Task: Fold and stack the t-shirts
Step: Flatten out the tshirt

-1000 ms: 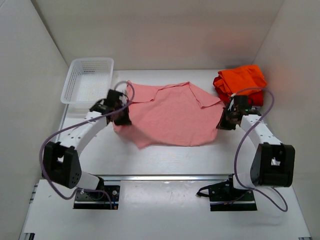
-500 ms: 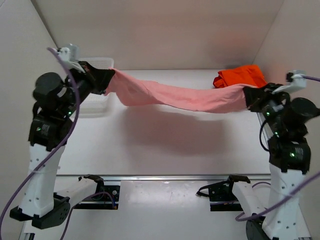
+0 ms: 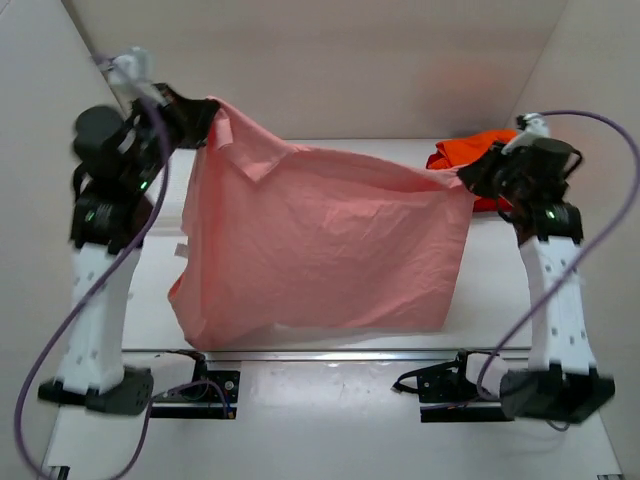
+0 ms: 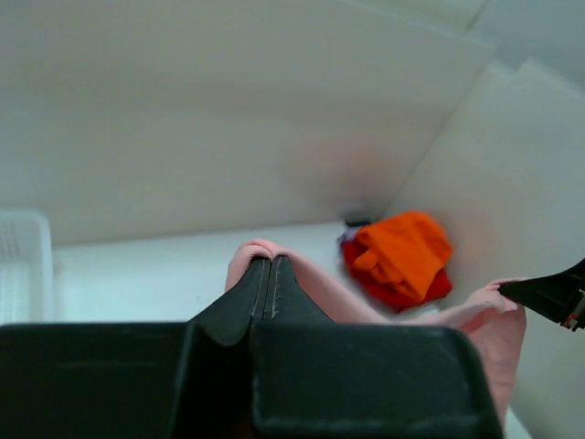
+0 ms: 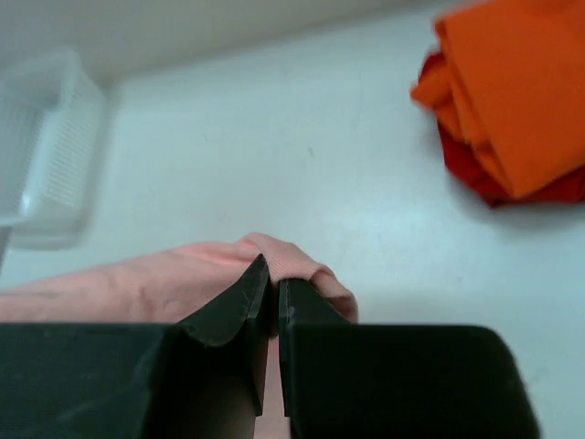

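The salmon-pink t-shirt [image 3: 320,250] hangs spread in the air between both arms, its lower edge close to the table's near side. My left gripper [image 3: 213,113] is shut on its upper left corner; pink cloth [image 4: 249,253] pokes out past the closed tips [image 4: 270,265]. My right gripper [image 3: 470,180] is shut on the upper right corner, with a pink fold [image 5: 292,261] bulging over its tips [image 5: 274,279]. The orange t-shirt [image 3: 470,152] lies bunched on a red one [image 5: 512,183] at the back right, seen also in the left wrist view [image 4: 402,251].
The white mesh basket [image 5: 46,155] stands at the back left; in the top view the hanging shirt and left arm hide it. White walls close in the table on three sides. A metal rail [image 3: 330,353] runs along the near edge.
Both arms rose from the table with the pink shirt, stretched it taut, and now it hangs unfurled as a wide sheet. The right gripper has come inward and lower than half a second ago.
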Robot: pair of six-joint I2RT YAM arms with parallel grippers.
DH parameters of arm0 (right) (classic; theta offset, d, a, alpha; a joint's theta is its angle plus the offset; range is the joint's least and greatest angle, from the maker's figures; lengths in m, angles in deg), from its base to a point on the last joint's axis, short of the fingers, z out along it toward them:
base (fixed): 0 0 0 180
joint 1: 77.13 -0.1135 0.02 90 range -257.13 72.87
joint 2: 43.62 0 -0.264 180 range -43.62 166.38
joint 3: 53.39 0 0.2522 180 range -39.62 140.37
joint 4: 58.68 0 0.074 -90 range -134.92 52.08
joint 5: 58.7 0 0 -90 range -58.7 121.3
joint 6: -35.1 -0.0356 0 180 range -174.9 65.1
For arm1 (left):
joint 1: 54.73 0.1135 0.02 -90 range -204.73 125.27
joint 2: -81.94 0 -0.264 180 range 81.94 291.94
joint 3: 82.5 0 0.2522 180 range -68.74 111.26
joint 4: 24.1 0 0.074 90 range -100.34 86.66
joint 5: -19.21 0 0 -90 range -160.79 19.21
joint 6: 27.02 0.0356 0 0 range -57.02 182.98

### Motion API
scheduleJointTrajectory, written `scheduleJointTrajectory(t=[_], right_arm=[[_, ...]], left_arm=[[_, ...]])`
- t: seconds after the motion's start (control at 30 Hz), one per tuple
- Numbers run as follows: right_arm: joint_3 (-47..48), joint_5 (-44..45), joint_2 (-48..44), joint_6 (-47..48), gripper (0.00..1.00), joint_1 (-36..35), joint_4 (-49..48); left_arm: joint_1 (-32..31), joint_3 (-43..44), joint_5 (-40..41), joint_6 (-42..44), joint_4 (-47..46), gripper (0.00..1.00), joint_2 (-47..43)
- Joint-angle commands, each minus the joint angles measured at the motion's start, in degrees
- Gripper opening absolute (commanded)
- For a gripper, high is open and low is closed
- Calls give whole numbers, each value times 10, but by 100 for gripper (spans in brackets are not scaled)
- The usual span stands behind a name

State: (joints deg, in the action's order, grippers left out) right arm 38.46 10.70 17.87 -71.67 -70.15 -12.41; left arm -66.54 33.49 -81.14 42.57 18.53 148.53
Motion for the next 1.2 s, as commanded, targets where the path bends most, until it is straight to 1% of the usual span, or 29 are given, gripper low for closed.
scheduleJointTrajectory(t=[0.0,0.07,0.1,0.17,0.2,0.23,0.27,0.3,0.37,0.43,0.47,0.5,0.57,0.6,0.63,0.67,0.73,0.77,0.83,0.87,0.9,0.93,1.03,1.07,1.13,1.17], right_arm=[[-7,-3,84,17,0,-21,-39],[21,-24,149,12,0,-19,-62],[30,-29,162,6,0,-21,-71],[88,-23,208,10,0,-27,-87],[103,-23,217,14,0,-29,-85],[200,-9,258,25,0,-41,-59],[245,-1,270,30,0,-43,-45],[281,6,277,33,0,-41,-31],[323,5,288,36,0,-35,-10],[332,-8,294,34,0,-21,-3],[326,-14,289,37,0,-12,-3],[300,-20,283,32,0,-8,-8],[261,-35,273,28,0,9,-22],[223,-56,261,20,0,11,-38],[192,-71,254,20,0,21,-51],[175,-80,252,14,0,29,-54],[109,-91,238,21,0,36,-61],[91,-95,232,21,0,42,-69],[13,-116,217,29,0,45,-76],[-6,-118,214,30,0,44,-73],[-47,-124,199,34,0,46,-69],[-87,-128,186,36,0,46,-64],[-168,-117,162,41,0,37,-32],[-194,-97,152,36,0,30,-12],[-232,-73,144,26,0,25,25],[-259,-62,140,25,0,23,48]], left_arm=[[31,-24,-46,-4,-32,0,120],[42,2,-78,-9,-35,0,193],[46,28,-85,-9,-37,0,212],[57,89,-94,-4,-22,0,283],[61,140,-95,-4,-9,0,300],[78,270,-106,-9,22,0,363],[97,255,-109,-25,-15,0,354],[104,249,-125,-45,-26,0,343],[117,245,-132,-49,-26,0,330],[116,214,-143,-43,-27,0,305],[117,198,-144,-44,-28,0,295],[117,184,-145,-45,-34,0,277],[112,95,-145,-48,-58,0,238],[115,41,-148,-50,-71,0,212],[105,11,-147,-52,-79,0,181],[103,-50,-149,-56,-93,0,163],[100,-172,-155,-59,-103,0,96],[99,-198,-154,-58,-110,0,80],[90,-306,-153,-65,-112,0,13],[87,-331,-157,-67,-105,0,-5],[80,-384,-160,-71,-99,0,-36],[79,-408,-150,-79,-98,0,-67],[66,-546,-138,-88,-82,0,-127],[65,-562,-132,-90,-72,0,-142],[55,-619,-122,-90,-50,0,-160],[53,-629,-120,-88,-39,0,-167]])
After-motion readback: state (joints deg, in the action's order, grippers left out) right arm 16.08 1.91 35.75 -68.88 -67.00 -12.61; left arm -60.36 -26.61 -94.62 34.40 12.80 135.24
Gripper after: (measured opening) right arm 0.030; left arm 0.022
